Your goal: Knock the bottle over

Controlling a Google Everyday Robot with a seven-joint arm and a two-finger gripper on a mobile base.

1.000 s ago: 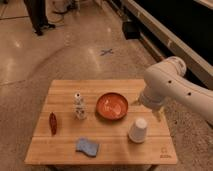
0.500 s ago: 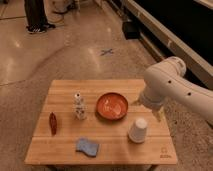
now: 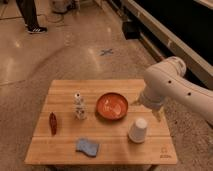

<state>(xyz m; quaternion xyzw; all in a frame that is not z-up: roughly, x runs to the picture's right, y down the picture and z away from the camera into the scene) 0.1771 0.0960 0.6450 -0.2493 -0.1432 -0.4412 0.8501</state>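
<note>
Wooden table (image 3: pixel 60 150); bottle (image 3: pixel 79 106) stands upright left of centre, just left of the red bowl (image 3: pixel 112 106); gripper (image 3: pixel 149 109) hangs under the white arm (image 3: pixel 170 85) at the table's right side, well apart from the bottle; gripper open; white cup (image 3: pixel 138 130) near it.

arm (image 3: pixel 172 87): white, rounded glossy shells | small dark screw dots | gripper (image 3: pixel 156 112): pale tan, tucked below the arm's end
</note>
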